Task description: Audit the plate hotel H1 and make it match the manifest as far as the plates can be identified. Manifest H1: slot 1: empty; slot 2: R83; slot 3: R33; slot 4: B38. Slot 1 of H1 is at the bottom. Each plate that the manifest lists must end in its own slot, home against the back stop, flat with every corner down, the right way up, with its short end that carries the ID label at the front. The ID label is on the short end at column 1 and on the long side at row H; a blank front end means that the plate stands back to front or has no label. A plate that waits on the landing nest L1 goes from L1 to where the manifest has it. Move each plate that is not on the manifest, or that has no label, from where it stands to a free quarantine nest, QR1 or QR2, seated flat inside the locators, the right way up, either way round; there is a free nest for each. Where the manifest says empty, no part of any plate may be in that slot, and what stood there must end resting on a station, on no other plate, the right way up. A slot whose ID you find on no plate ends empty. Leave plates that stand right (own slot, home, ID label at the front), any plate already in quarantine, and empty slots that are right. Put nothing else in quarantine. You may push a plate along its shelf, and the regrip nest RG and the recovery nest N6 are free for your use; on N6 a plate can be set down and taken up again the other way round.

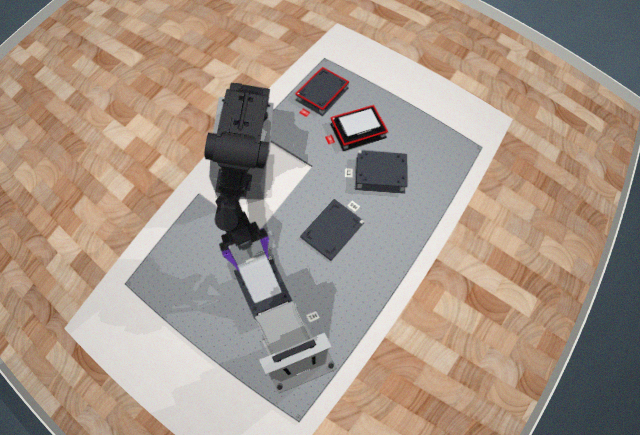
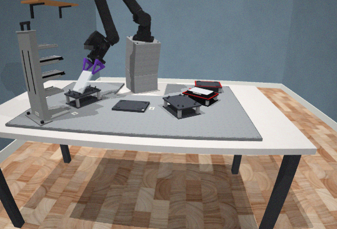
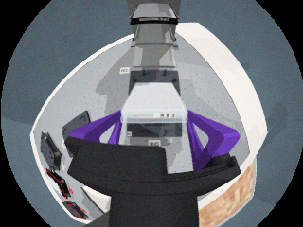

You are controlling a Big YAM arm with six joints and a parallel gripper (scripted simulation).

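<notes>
My gripper (image 1: 249,259) (image 2: 91,68) (image 3: 154,131) is shut on the near short end of a white plate (image 1: 260,280) (image 2: 82,80) (image 3: 153,102). The plate hangs tilted, its far end down at the dark landing nest L1 (image 1: 282,300) (image 2: 91,92). A label shows on the held end in the wrist view, too small to read. The plate hotel H1 (image 1: 294,356) (image 2: 29,58) (image 3: 154,0) stands just beyond the nest. Its two middle shelves (image 2: 51,58) (image 2: 53,72) each carry a dark plate. The top shelf (image 2: 47,47) and the bottom shelf look bare.
Two red-rimmed quarantine nests stand at the far end: one (image 1: 321,88) (image 2: 208,83) empty, one holding a white plate (image 1: 360,122) (image 2: 201,91). A raised dark nest (image 1: 381,169) (image 2: 180,101) and a flat dark nest (image 1: 331,228) (image 2: 130,105) lie mid-mat. The arm's grey pedestal (image 2: 142,63) stands behind.
</notes>
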